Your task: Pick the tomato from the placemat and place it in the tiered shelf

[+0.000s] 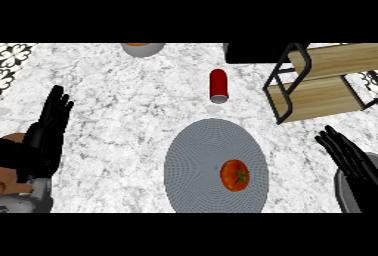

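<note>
Lower centre: tomato on placemat, untouched; tiered shelf upper right, unfilled; right hand released; left hand resting, fingers straight.

- A red tomato with a green stem lies on a round grey placemat, toward its right side, on a white marble counter.
- A red cylindrical can lies on its side beyond the mat.
- A black-framed wooden tiered shelf stands at upper right.
- The black left hand and black right hand rest open at the edges, fingers straight, apart from the tomato.
</note>
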Action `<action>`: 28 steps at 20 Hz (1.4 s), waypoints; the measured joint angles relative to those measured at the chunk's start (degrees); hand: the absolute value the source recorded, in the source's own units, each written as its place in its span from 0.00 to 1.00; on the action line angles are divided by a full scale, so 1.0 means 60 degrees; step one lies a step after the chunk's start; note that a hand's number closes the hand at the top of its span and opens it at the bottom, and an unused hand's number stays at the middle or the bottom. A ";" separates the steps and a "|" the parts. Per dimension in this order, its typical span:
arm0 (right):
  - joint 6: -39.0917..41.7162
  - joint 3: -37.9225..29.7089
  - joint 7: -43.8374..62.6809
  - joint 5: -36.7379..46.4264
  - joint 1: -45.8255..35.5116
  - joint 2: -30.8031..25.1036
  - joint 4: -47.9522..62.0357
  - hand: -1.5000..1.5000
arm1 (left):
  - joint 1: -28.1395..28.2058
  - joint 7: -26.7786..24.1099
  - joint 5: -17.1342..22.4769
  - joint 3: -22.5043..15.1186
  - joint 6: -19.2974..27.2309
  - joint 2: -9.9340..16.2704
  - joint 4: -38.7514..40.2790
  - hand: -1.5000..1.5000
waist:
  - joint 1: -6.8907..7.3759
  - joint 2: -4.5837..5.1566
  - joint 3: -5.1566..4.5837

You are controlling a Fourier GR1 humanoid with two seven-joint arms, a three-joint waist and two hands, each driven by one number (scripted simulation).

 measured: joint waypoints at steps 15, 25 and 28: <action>-0.1160 0.3024 0.7060 0.6190 -0.0811 -0.0596 -0.3028 0.00 | -0.0057 0.0285 -0.0225 -0.0014 -0.0069 -0.0184 -0.0260 0.50 | 0.0201 0.0068 0.0007; -0.0519 0.4671 0.9559 0.8983 -0.1849 0.0500 -0.1726 0.00 | -0.0127 0.0324 -0.0445 0.0262 -0.0314 -0.0404 -0.0177 0.50 | 0.0174 0.0073 0.0025; -0.0721 0.4513 0.9127 0.9175 -0.1762 0.0746 -0.1151 0.00 | -0.0044 0.0287 -0.0630 0.0349 -0.0421 -0.0594 -0.0173 0.50 | 0.0160 0.0073 0.0029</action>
